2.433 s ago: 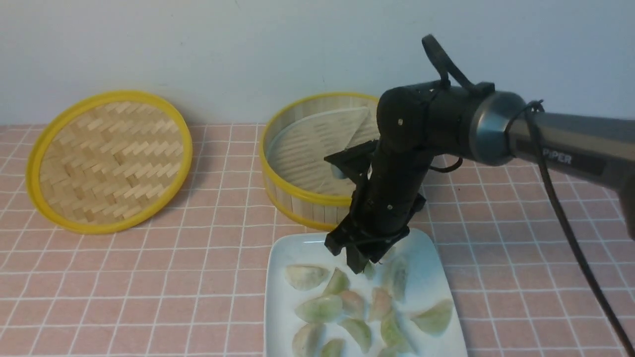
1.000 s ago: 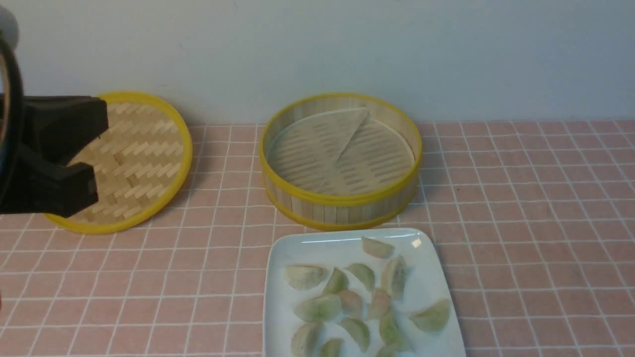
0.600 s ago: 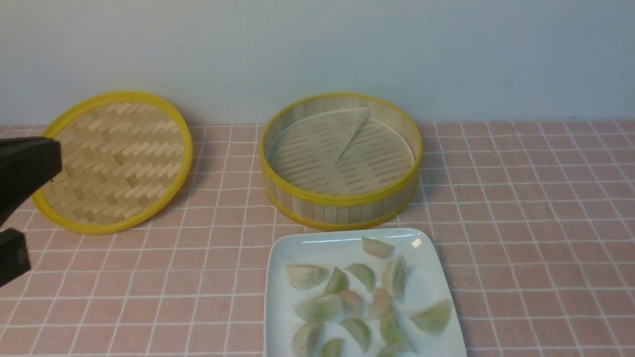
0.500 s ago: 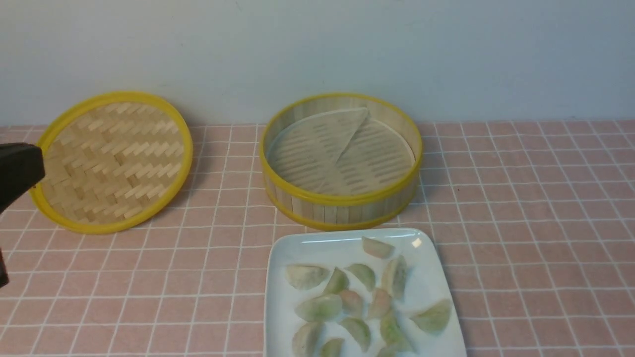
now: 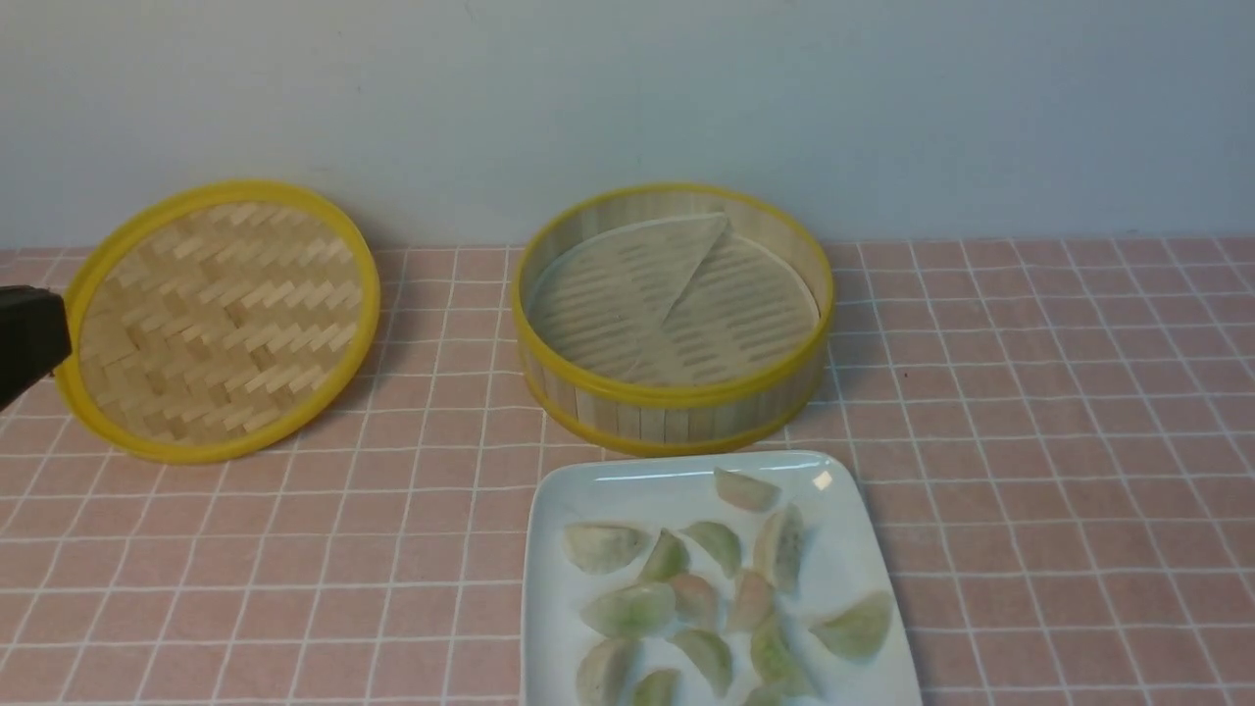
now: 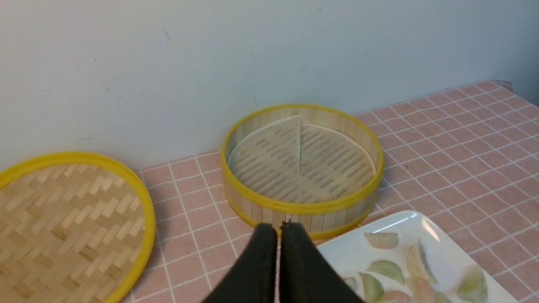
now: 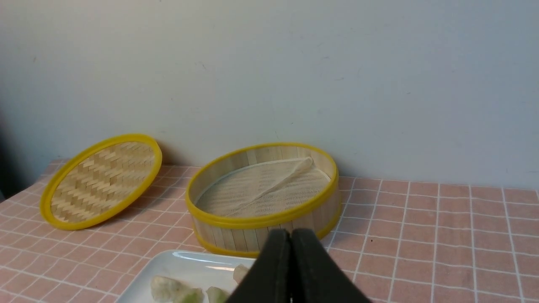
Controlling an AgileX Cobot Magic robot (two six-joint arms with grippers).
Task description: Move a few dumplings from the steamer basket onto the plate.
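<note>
Gone from the front view is the right arm, which 2.4 s ago hung over the far edge of the plate with its jaws among the dumplings. The left gripper has drawn back too; only a dark corner of it shows at 9 o'clock in that view, in front of the rim of the lid.

Its own wrist camera shows its two black fingers pressed together with only a hairline between them, and nothing held. The right gripper is likewise closed tight on nothing, its tips seen in front of the near wall of the steamer basket.

With 12 o'clock toward the wall, the basket stands mid-table on the pink checked tablecloth. Its pale slotted liner lies bare inside, one flap folded over. The plate sits at 6 o'clock from the basket, just beside it, and its near edge is cut off by the frame. A dozen or so dumplings lie on the plate, pale green with a few pinkish ones. Most are clustered in the middle, some touching; one lies apart near the far rim, another toward the plate's 4 o'clock. The woven lid is at 9 o'clock from the basket, well apart and tilted, its far rim up by the wall
</note>
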